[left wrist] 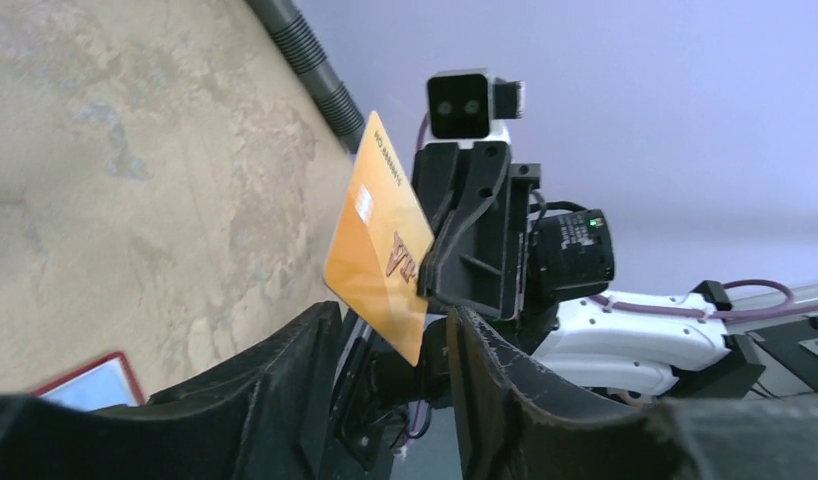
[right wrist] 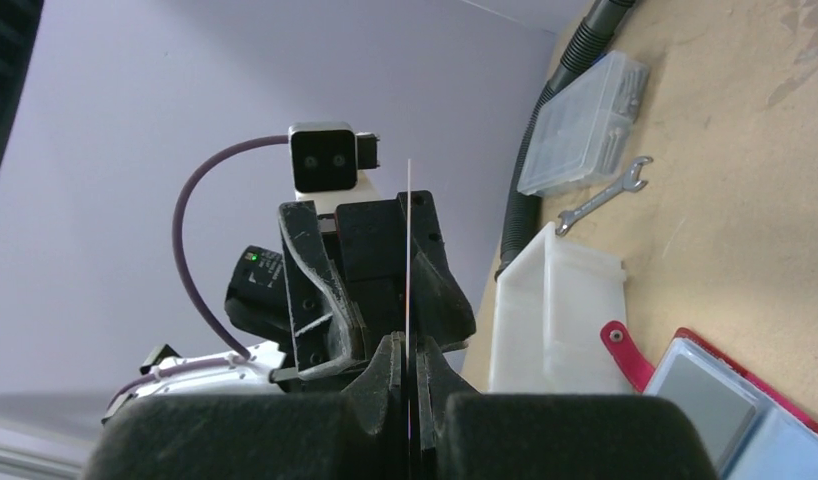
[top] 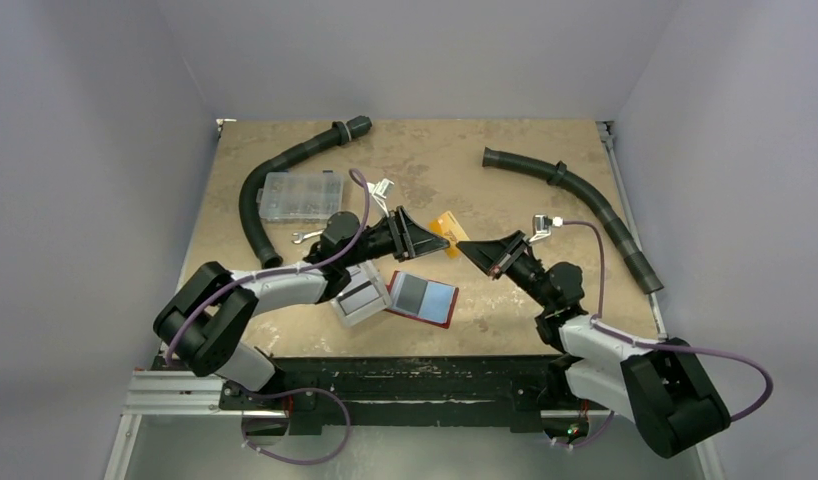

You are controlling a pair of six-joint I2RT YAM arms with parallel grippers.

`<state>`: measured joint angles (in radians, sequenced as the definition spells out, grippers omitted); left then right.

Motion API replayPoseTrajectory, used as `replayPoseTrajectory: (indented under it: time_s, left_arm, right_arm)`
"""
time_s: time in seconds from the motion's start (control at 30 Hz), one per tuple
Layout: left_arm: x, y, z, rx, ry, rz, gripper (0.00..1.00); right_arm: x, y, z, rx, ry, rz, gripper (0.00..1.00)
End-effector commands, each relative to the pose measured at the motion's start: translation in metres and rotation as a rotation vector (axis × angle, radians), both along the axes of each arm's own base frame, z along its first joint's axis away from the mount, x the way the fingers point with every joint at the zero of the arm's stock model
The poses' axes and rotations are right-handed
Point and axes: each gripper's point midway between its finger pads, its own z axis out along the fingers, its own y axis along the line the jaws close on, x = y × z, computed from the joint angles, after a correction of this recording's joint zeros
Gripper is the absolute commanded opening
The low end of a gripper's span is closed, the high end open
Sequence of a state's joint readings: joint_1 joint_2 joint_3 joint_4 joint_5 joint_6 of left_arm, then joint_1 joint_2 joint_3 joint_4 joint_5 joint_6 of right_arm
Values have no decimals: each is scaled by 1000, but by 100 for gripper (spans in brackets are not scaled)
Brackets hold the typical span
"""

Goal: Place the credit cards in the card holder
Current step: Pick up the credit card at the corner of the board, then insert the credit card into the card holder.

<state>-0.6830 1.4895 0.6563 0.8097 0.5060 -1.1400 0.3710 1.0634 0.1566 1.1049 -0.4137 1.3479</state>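
Mid-frame overhead, my right gripper [right wrist: 407, 350] pinches a thin orange plastic credit card [left wrist: 377, 235] on edge. My left gripper [left wrist: 393, 318] straddles that card, jaws partly apart, contact not discernible. Just below lies the red leather-like folding card holder [top: 394, 297], opened flat.

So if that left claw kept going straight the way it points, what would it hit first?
Probably the orange card, which sits inside the open left claw and is pinched by the right claw; just behind comes that right claw itself.
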Motion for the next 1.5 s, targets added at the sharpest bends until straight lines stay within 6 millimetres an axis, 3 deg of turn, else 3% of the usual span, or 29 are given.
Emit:
replayPoseTrajectory:
  time_s: [0.0,0.03,0.13,0.17,0.23,0.3,0.47,0.57,0.63,0.77,0.87,0.93,1.07,1.2,1.3,1.37,1.47]
  left_arm:
    - [-3,-5,41,-177,-100,-39,42]
    - [-2,-6,40,-177,-101,-43,38]
    - [0,-8,30,-149,-103,-56,3]
    - [2,-7,25,-134,-102,-60,0]
    - [1,-1,17,-101,-121,-84,0]
    - [-1,5,12,-66,-148,-136,0]
    - [-24,13,-18,89,-142,-318,0]
    - [-34,20,-30,166,-139,-378,0]
    - [-36,22,-37,215,-141,-393,0]
    - [-42,21,-29,187,-156,-428,0]
    - [-45,18,-26,176,-166,-457,0]
    - [-49,16,-26,176,-164,-476,0]
    - [-48,16,-34,196,-140,-475,0]
    - [-52,10,-40,191,-119,-499,0]
    - [-53,7,-40,181,-119,-514,0]
    - [-55,6,-39,176,-121,-526,0]
    - [-50,6,-44,211,-113,-516,0]
  right_arm:
    - [-6,0,18,68,-54,25,0]
    - [-8,1,17,69,-54,36,0]
    - [-19,6,12,51,-55,95,1]
    - [-20,9,-2,0,-29,120,7]
    - [-19,15,-31,-156,6,165,25]
    - [-24,19,-47,-262,-12,235,42]
    - [-46,24,-63,-285,-58,418,48]
    - [-56,25,-51,-229,-132,478,48]
    - [-64,27,-39,-187,-186,532,46]
    - [-76,28,-19,-95,-240,610,38]
    - [-71,30,-28,-61,-181,621,28]
    - [-68,29,-36,-63,-154,598,26]
    - [-65,29,-35,-66,-167,560,29]
    - [-59,28,-35,-71,-175,511,43]
    - [-56,28,-40,-104,-171,493,47]
    - [-52,28,-44,-132,-164,475,38]
    - [-45,26,-56,-197,-137,432,0]
